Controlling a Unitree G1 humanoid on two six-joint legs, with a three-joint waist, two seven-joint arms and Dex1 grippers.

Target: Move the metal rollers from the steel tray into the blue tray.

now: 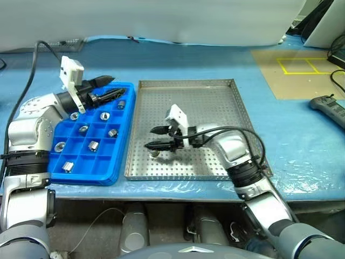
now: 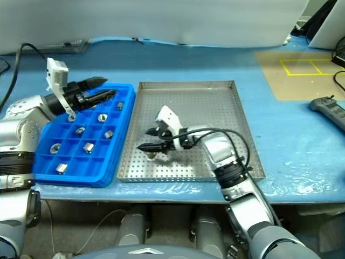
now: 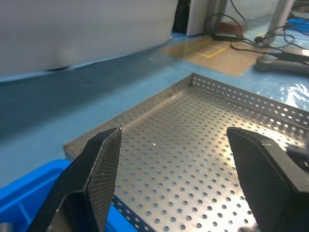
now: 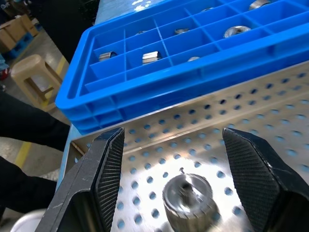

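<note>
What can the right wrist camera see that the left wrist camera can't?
Right wrist view: a roller standing on the steel tray between the open right gripper's fingers, and rollers lying in the blue tray's compartments. Beside the table are a stool and someone's dark clothing.

Left wrist view: the open left gripper, the steel tray's far corner, a yellow-taped mat and cables.

Both: the perforated steel tray, some blue tray, and open fingers holding nothing.

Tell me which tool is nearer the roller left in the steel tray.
Right. The right tool hangs open just above the roller in the steel tray. The left tool is open over the far end of the blue tray, well away.
</note>
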